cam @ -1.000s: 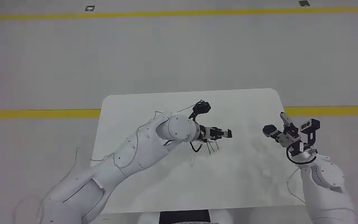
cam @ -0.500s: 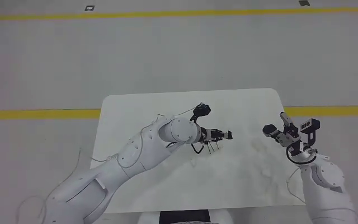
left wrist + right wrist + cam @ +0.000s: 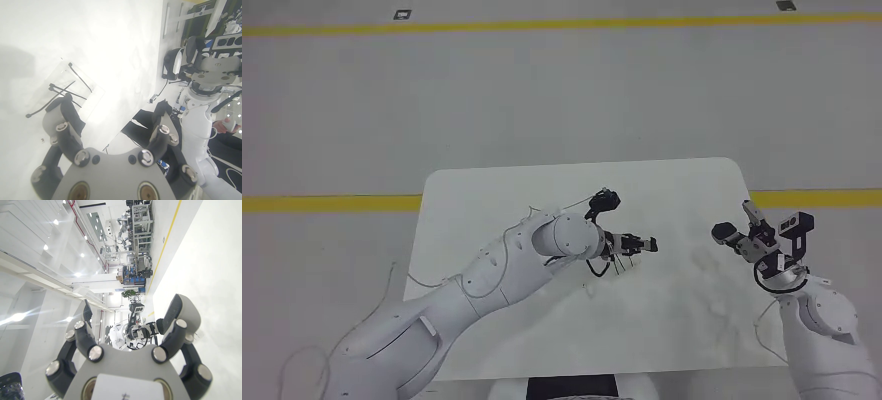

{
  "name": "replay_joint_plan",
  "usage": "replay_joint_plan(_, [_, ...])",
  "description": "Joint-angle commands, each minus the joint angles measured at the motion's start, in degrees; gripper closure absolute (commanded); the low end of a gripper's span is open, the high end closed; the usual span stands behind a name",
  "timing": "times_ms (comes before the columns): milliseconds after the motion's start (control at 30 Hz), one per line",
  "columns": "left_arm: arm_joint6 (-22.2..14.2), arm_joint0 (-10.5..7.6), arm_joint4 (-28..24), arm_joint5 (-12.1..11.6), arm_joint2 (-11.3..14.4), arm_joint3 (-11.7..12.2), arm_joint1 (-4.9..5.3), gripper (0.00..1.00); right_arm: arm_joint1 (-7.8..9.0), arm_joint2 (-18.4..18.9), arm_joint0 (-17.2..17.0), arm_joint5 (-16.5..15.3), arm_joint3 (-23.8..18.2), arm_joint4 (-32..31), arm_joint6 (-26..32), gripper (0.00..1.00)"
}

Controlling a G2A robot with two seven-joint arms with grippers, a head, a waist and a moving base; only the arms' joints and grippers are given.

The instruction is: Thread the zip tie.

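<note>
Several black zip ties (image 3: 66, 91) lie crossed on a clear sheet (image 3: 90, 79) on the white table (image 3: 682, 330); from above they show as thin dark lines (image 3: 617, 264) below the left gripper. My left gripper (image 3: 645, 243) hovers open just above them near the table's middle, one finger (image 3: 64, 106) close over the ties, nothing held. My right gripper (image 3: 732, 232) stands open and empty above the table's right edge, well apart from the ties. In the right wrist view its fingers (image 3: 174, 313) are spread, and the left gripper (image 3: 145, 330) shows beyond them.
The table's right edge (image 3: 157, 56) drops to the floor. A yellow floor line (image 3: 332, 203) runs behind the table. The table's right half (image 3: 692, 290) is bare between the two grippers.
The left gripper has stayed over the zip ties, with only a slight shift of the forearm and wrist. The right arm has not moved.
</note>
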Motion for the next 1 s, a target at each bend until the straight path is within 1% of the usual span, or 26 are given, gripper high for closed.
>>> replay_joint_plan(0, [-0.3,-0.21,0.1,0.0,0.5,-0.1,-0.31,0.0,0.0,0.0,0.0,0.0,0.0,0.0,0.0,0.0])
replay_joint_plan(67, [-0.9,-1.09,0.9,0.0,1.0,1.1,-0.71,0.0,0.0,0.0,0.0,0.0,0.0,0.0,0.0,0.0])
replay_joint_plan(167, [-1.7,-2.65,2.6,0.0,2.3,3.6,-1.71,0.0,0.0,0.0,0.0,0.0,0.0,0.0,0.0,0.0])
replay_joint_plan(233, [-2.6,-3.57,3.2,0.0,3.0,5.4,-2.61,0.0,0.0,0.0,0.0,0.0,0.0,0.0,0.0,0.0])
replay_joint_plan(267, [-2.5,-4.03,4.1,0.0,3.4,6.1,-3.0,0.2,0.0,0.0,0.0,0.0,0.0,0.0,0.0,0.0])
replay_joint_plan(300, [-2.9,-4.11,3.7,0.0,3.5,6.8,-3.53,0.29,0.0,0.0,0.0,0.0,0.0,0.0,0.0,0.0])
replay_joint_plan(367, [-3.0,-4.6,3.9,0.0,3.6,8.1,-4.22,0.36,0.0,0.0,0.0,0.0,0.0,0.0,0.0,0.0])
replay_joint_plan(400, [-3.2,-4.75,4.2,0.0,3.8,8.7,-4.56,0.44,0.0,0.0,0.0,0.0,0.0,0.0,0.0,0.0])
replay_joint_plan(433, [-3.5,-4.89,4.0,0.0,3.7,9.3,-4.99,0.47,0.0,0.0,0.0,0.0,0.0,0.0,0.0,0.0])
replay_joint_plan(500, [-3.9,-5.07,4.2,0.0,3.6,10.2,-5.53,0.53,0.0,0.0,0.0,0.0,0.0,0.0,0.0,0.0])
replay_joint_plan(567, [-4.7,-5.06,4.3,0.0,3.5,10.9,-6.08,0.55,0.0,0.0,0.0,0.0,0.0,0.0,0.0,0.0])
replay_joint_plan(633, [-5.5,-5.05,4.9,0.0,3.5,11.9,-6.54,0.55,0.0,0.0,0.0,0.0,0.0,0.0,0.0,0.0])
replay_joint_plan(767, [-6.7,-5.04,6.4,0.0,3.0,13.6,-7.27,0.57,0.0,0.0,0.0,0.0,0.0,0.0,0.0,0.0])
replay_joint_plan(967, [-8.0,-4.72,9.3,0.0,1.2,15.6,-8.22,0.59,0.0,0.0,0.0,0.0,0.0,0.0,0.0,0.0])
